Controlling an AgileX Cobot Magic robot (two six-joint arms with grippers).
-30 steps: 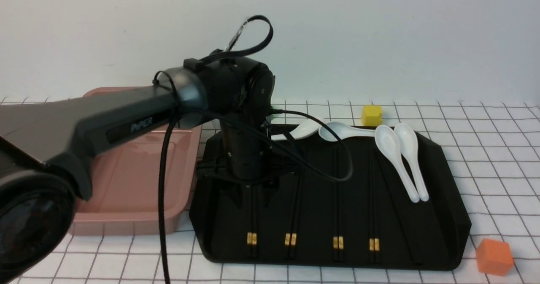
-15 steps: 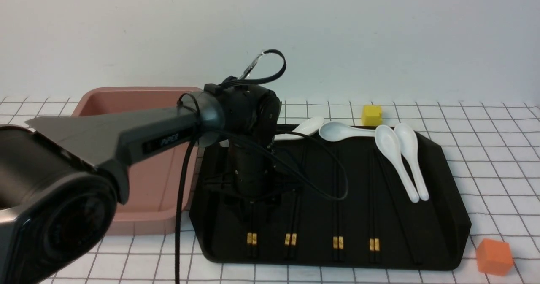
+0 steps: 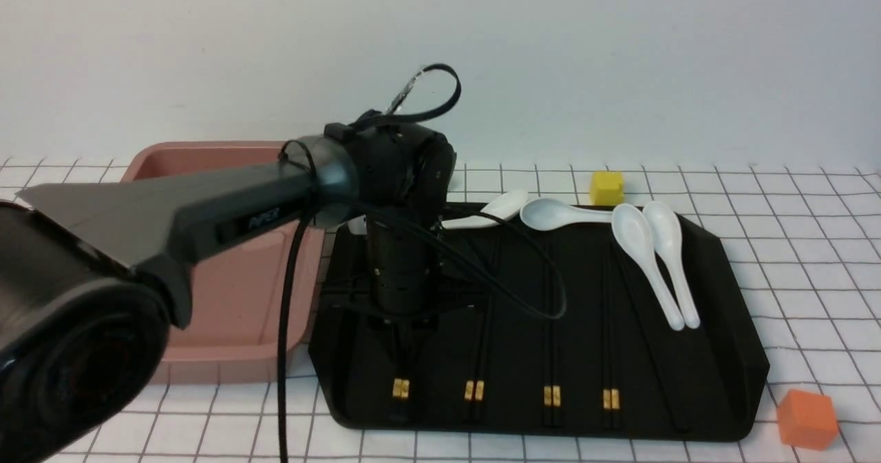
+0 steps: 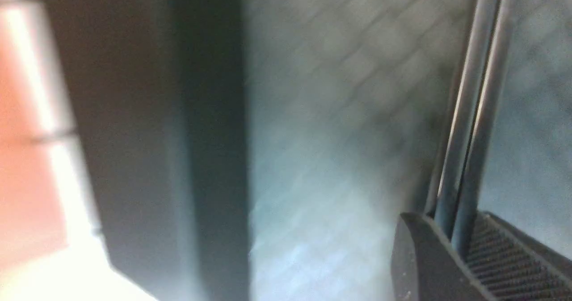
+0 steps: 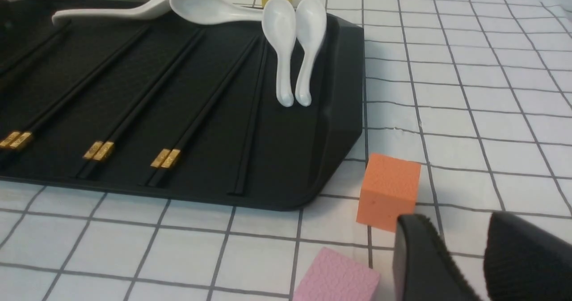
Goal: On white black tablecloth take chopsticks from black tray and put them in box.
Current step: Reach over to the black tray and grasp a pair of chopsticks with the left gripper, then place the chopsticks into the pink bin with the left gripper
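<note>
Chopsticks (image 4: 462, 158), one pair, gripped between the left jaws, lie at the black tray (image 3: 523, 432); three pairs (gold-banded) remain there, ungrasped. Pink box (image 3: 227, 373): visible interior empty. Right jaws (image 5: 462, 252): apart.

Has grey casing (image 3: 227, 198) with pale lettering (image 3: 264, 218) above the pincer (image 3: 402, 356), plus thin black cables (image 3: 283, 346) beside it

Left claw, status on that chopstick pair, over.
Left claw shut on nearest-to-box pair, over tray. Right claw off to the side, nothing visible in it. Spoons clear of the gripped pair; box beside tray.
</note>
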